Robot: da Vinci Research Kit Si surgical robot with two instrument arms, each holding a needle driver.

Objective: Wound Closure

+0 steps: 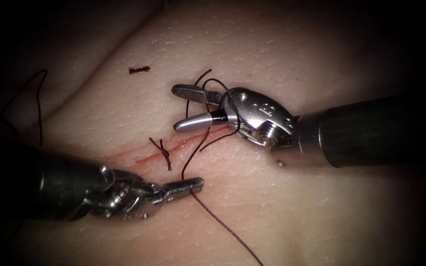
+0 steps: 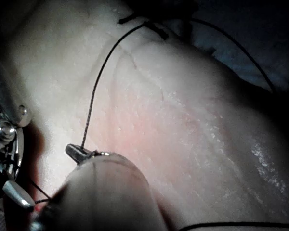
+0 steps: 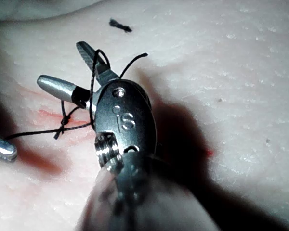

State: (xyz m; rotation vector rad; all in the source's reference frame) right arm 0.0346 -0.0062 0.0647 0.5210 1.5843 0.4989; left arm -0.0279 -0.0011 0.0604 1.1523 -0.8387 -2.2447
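L tool (image 1: 195,184) pinching thin dark thread (image 1: 223,224); R tool (image 1: 183,108) spread, holding nothing.
Thread looped round R tool's 2 jaws, above red-stained cut (image 1: 144,156) in pale tissue (image 1: 321,207).

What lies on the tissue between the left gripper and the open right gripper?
In the endoscope view, the cut with red fluid, a knot, and the thread rising from the left gripper to the right gripper.

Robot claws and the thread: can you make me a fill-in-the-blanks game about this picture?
1. The right claw has its jaws ____.
2. The left claw is shut on the ____.
3. The thread is looped around the ____ claw.
4. The red fluid lies on the ____.

Missing words: open; thread; right; tissue.
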